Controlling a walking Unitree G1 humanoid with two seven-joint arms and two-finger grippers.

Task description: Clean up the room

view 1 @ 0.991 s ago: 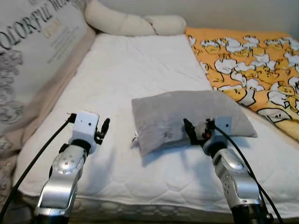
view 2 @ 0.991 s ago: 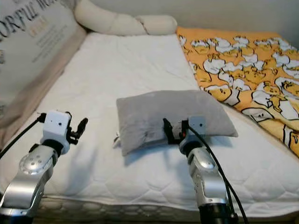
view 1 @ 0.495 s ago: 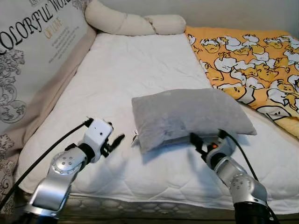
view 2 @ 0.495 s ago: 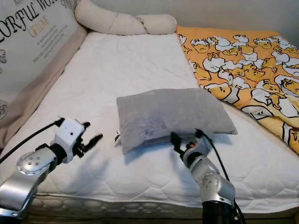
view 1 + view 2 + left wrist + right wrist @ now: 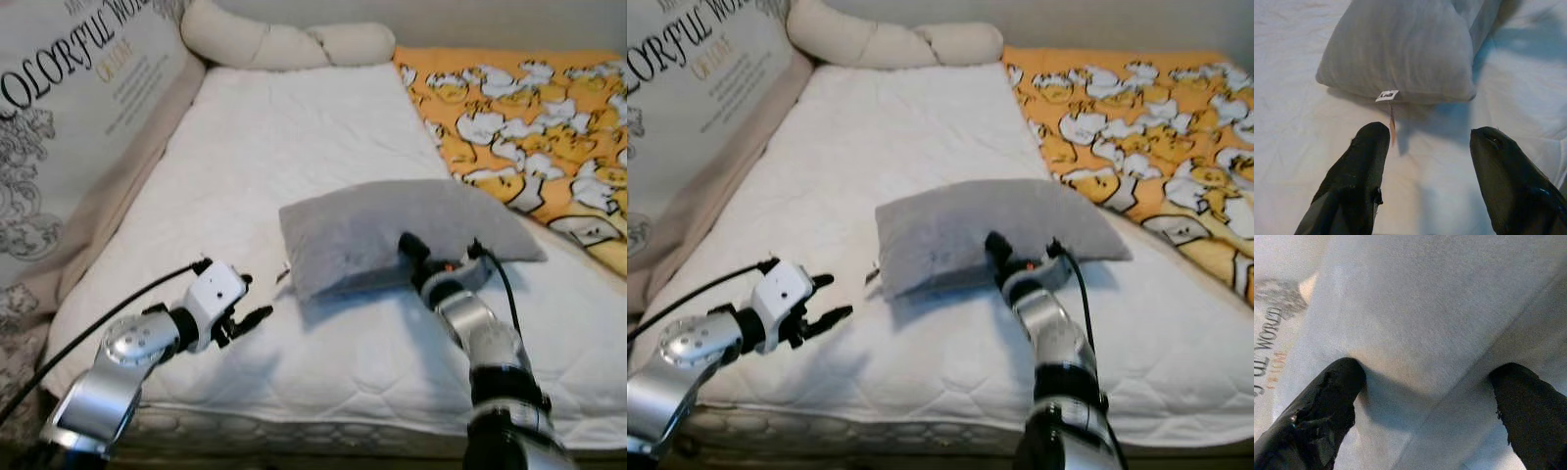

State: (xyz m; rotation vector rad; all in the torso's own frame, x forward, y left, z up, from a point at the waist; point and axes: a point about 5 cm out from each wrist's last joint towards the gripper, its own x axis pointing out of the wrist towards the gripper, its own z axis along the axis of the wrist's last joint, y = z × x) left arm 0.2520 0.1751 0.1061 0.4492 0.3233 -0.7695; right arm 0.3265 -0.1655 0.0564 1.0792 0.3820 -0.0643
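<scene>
A grey pillow (image 5: 392, 220) lies across the middle of the white mattress (image 5: 294, 147). My right gripper (image 5: 441, 257) is at the pillow's near edge, open, with both fingers pushed against the grey fabric (image 5: 1440, 298) that bulges between them. My left gripper (image 5: 250, 299) hovers low over the sheet just left of the pillow's near left corner, open and holding nothing. In the left wrist view the pillow (image 5: 1400, 44) and its small white tag (image 5: 1387, 95) lie a short way beyond the fingertips (image 5: 1374, 134).
An orange blanket with duck prints (image 5: 529, 117) covers the bed's right side. A long beige bolster (image 5: 284, 44) lies along the far end. A large printed cushion (image 5: 69, 127) leans along the left side. The mattress's front edge (image 5: 294, 431) is close below my arms.
My left gripper has come down and reached right toward the pillow's corner. My right gripper dipped, then pushed forward into the pillow's near edge. The camera shifted slightly.
</scene>
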